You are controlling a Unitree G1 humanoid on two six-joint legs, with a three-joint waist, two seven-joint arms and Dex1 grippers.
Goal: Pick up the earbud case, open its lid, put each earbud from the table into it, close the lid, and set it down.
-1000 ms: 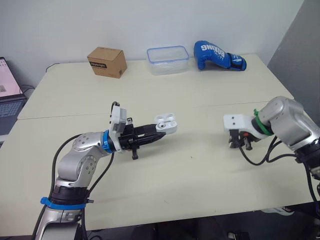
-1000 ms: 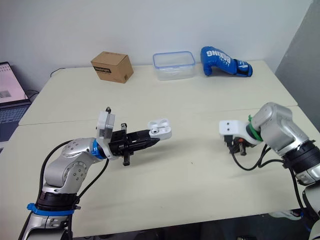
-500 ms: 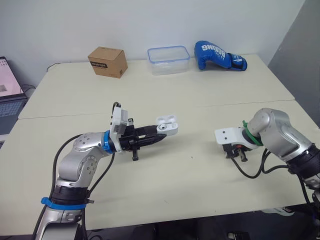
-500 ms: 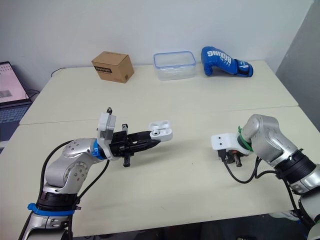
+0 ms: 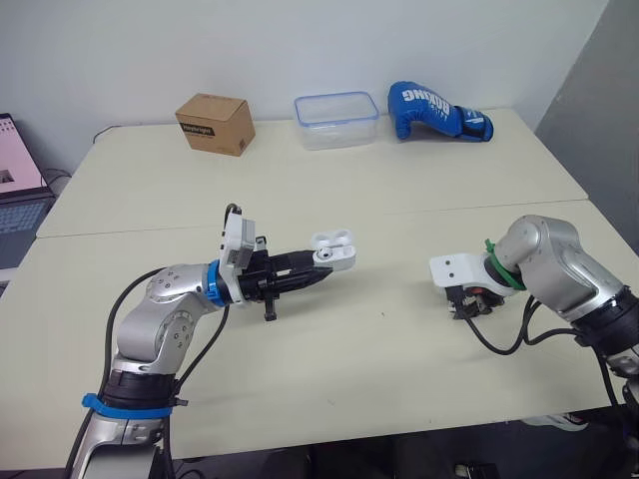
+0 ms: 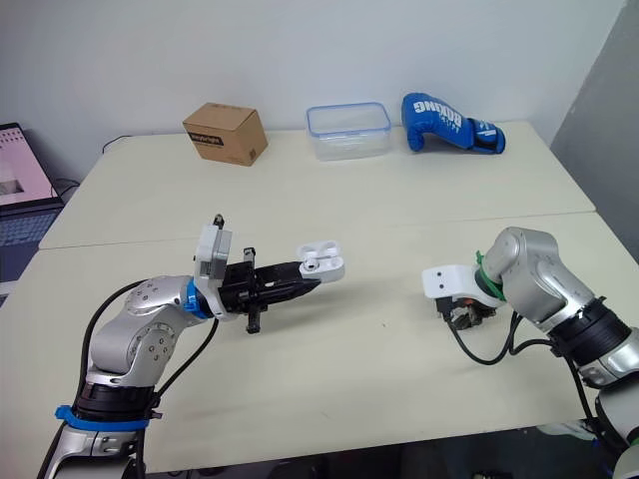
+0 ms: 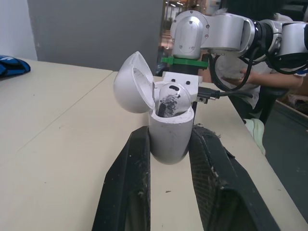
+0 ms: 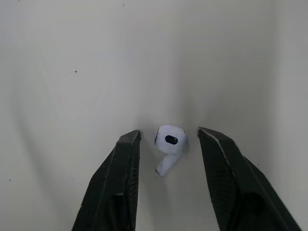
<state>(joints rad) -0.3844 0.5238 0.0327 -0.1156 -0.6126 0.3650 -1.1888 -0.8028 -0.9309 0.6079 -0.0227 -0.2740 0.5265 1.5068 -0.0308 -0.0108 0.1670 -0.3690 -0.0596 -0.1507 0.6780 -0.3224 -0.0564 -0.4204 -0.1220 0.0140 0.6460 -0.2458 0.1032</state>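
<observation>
Down on the table (image 8: 57,72), the right gripper (image 8: 169,135) has its fingers apart, and an earbud (image 8: 168,144) lies between them, touching neither. The left gripper (image 7: 171,130) is clamped on the earbud case (image 7: 167,139), whose lid is open.

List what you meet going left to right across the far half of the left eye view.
laptop → cardboard box → clear plastic container → blue boxing glove
</observation>
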